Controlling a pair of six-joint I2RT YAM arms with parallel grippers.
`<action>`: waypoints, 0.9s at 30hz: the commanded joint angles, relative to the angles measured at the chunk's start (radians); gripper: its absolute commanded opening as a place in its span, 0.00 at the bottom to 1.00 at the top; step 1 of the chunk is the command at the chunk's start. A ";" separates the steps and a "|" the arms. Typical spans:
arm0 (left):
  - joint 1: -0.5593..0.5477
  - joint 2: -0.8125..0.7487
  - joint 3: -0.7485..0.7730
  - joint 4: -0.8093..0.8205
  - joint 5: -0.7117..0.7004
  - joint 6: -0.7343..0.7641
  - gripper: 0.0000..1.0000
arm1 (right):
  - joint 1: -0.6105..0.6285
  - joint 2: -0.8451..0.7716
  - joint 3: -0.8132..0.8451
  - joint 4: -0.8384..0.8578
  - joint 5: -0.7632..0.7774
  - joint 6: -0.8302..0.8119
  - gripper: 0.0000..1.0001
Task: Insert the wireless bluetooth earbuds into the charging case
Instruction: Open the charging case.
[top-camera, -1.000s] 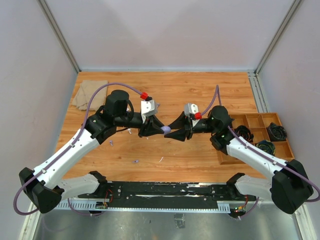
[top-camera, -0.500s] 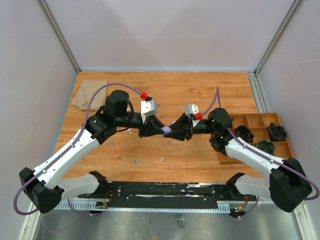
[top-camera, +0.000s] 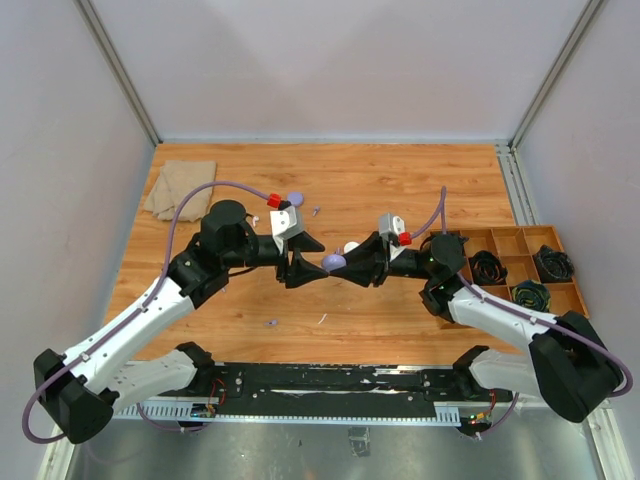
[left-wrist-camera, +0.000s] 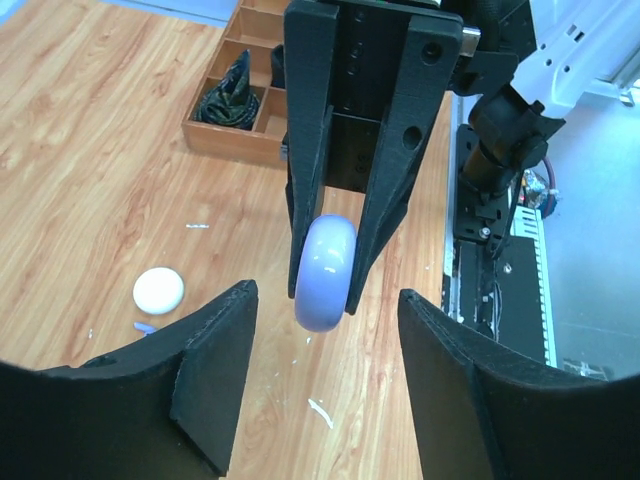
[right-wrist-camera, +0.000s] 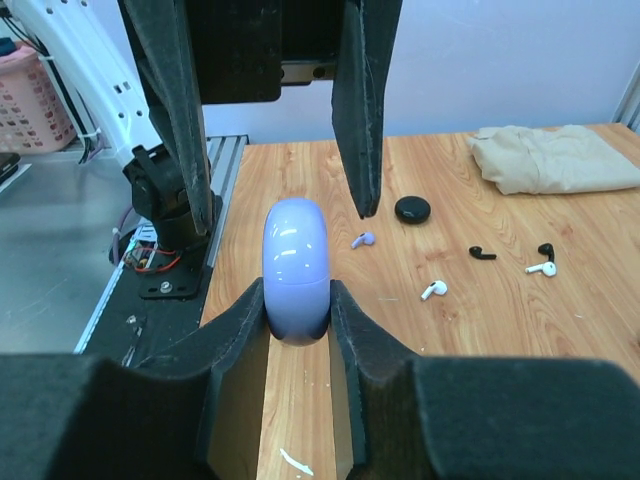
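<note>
We see a wooden table (top-camera: 400, 180) enclosed by plain pale walls (top-camera: 330, 60) with metal corner posts (top-camera: 120, 70); a folded beige cloth (top-camera: 180, 188) lies far left, a compartmented wooden tray (top-camera: 527, 230) at the right edge.

Left arm (top-camera: 140, 315), right arm (top-camera: 500, 312): white shell links, black joint housings, black bases. Lilac cable (top-camera: 185, 205) runs along each arm and ends in a red plug (top-camera: 274, 199). Grey camera block (top-camera: 288, 222) on each wrist. Left gripper (top-camera: 312, 266), right gripper (top-camera: 350, 266): matte black, wedge-shaped fingers (left-wrist-camera: 215, 385), fine layer lines, round holes in the body.
</note>
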 joint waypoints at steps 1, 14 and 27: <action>0.005 -0.004 -0.028 0.106 -0.029 -0.056 0.65 | -0.025 0.024 -0.022 0.170 0.033 0.072 0.00; 0.005 0.041 -0.028 0.152 -0.117 -0.104 0.71 | -0.026 0.060 -0.029 0.259 0.027 0.121 0.01; 0.005 0.056 -0.015 0.133 -0.173 -0.116 0.72 | -0.026 0.057 -0.034 0.267 0.028 0.123 0.01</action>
